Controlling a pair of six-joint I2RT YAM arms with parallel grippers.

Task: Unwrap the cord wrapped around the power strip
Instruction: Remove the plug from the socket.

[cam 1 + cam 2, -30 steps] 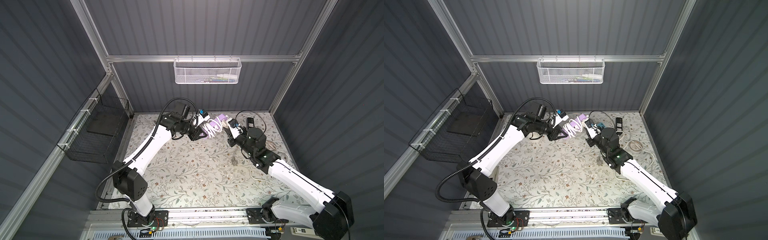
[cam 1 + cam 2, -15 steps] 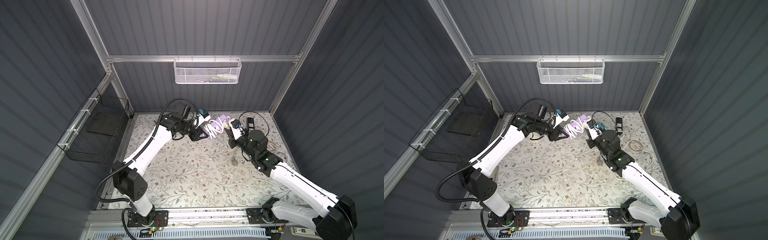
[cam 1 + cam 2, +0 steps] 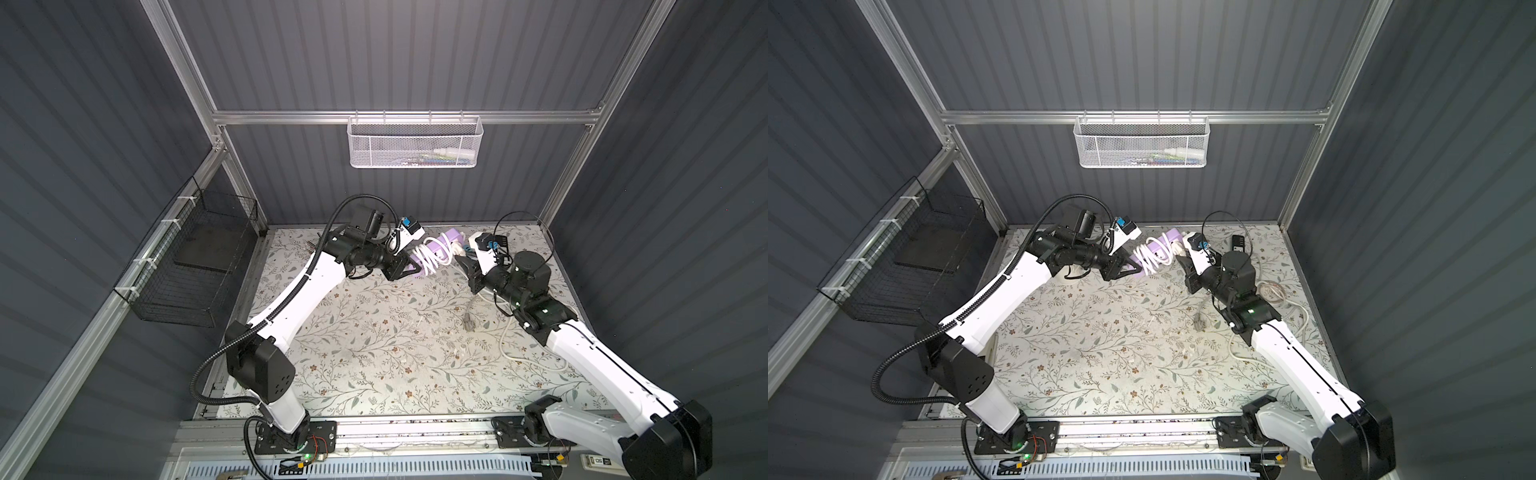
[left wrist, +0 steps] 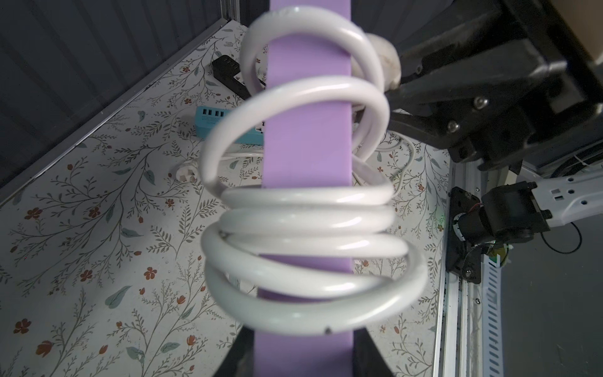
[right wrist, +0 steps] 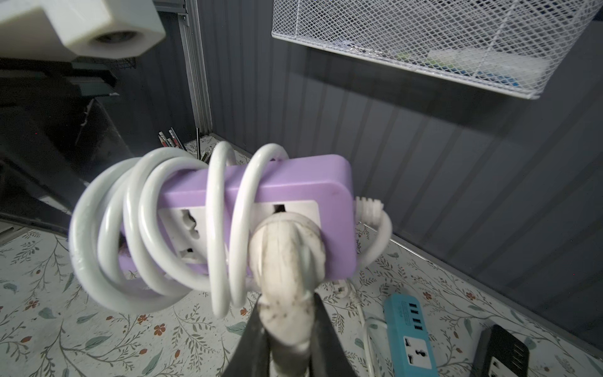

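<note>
A purple power strip hangs above the back of the table. My left gripper is shut on its near end. A thick white cord winds around the strip in several loose coils. The cord's white plug sits against the strip's socket face. Whether its pins are in a socket is hidden. My right gripper is shut on that plug from the opposite side.
A blue power strip and a black one lie at the back right among loose white cables. A white mesh basket hangs on the back wall. A black wire basket hangs on the left wall.
The right arm's wrist has drifted a little to the right while its gripper stays on the plug. The left arm and the strip have hardly moved.
</note>
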